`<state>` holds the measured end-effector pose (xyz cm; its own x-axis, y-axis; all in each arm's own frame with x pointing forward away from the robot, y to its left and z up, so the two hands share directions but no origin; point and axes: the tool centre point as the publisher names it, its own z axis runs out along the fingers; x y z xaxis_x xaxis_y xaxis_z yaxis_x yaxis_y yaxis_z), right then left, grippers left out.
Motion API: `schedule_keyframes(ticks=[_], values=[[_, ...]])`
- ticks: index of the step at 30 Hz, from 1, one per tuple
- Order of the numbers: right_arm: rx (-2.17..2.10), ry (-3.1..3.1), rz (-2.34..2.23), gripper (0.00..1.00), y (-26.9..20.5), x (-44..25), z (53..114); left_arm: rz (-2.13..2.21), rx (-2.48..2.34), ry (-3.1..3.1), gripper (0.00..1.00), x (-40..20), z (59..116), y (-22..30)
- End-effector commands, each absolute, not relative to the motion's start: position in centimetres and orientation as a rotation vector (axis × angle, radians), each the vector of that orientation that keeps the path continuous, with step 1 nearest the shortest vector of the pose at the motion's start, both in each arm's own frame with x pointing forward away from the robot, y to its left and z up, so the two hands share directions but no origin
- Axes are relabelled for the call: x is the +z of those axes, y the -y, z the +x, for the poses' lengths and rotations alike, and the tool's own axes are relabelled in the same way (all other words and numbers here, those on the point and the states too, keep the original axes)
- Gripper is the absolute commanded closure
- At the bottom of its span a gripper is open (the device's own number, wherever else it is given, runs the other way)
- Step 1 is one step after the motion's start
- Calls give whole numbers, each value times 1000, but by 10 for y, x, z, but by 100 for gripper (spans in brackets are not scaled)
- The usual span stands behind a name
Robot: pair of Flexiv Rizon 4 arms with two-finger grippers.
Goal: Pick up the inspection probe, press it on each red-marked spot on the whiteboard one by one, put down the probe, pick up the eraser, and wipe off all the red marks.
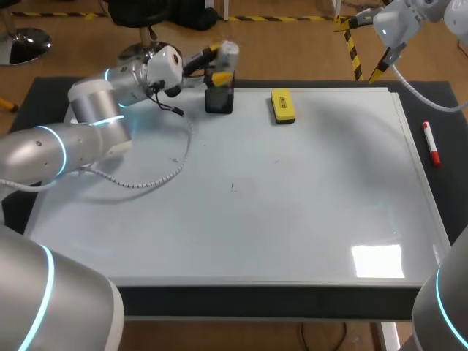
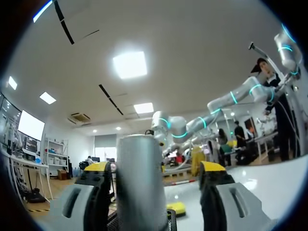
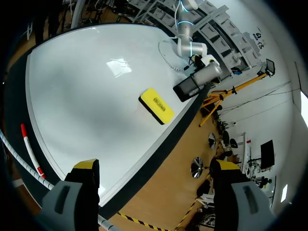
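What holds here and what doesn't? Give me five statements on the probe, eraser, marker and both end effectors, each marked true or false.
1. The probe stands in the black holder. True.
2. The right end effector holds the eraser. False: the eraser lies on the whiteboard, beside the holder.
3. The right end effector is open and empty. True.
4. The red marker lies mid-board. False: it lies by the board's right edge.
5. The left end effector has a finger on either side of the probe. True.

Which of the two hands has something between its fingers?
The left hand: the grey probe stands between its open fingers. The right hand holds nothing.
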<state>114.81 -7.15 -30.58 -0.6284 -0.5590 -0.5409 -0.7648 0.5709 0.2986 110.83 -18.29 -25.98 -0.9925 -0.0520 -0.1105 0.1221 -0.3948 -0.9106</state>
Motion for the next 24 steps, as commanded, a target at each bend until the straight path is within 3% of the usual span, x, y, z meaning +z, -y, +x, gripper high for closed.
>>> schedule_keyframes(ticks=[1, 24], values=[[726, -2422, -1078, 0, 72, -305, 1149, 118, -2617, -1552, 0, -264, 1113, 185], [726, -2422, -1078, 0, 72, -305, 1149, 46, -2476, -1779, 0, -224, 1107, 168]])
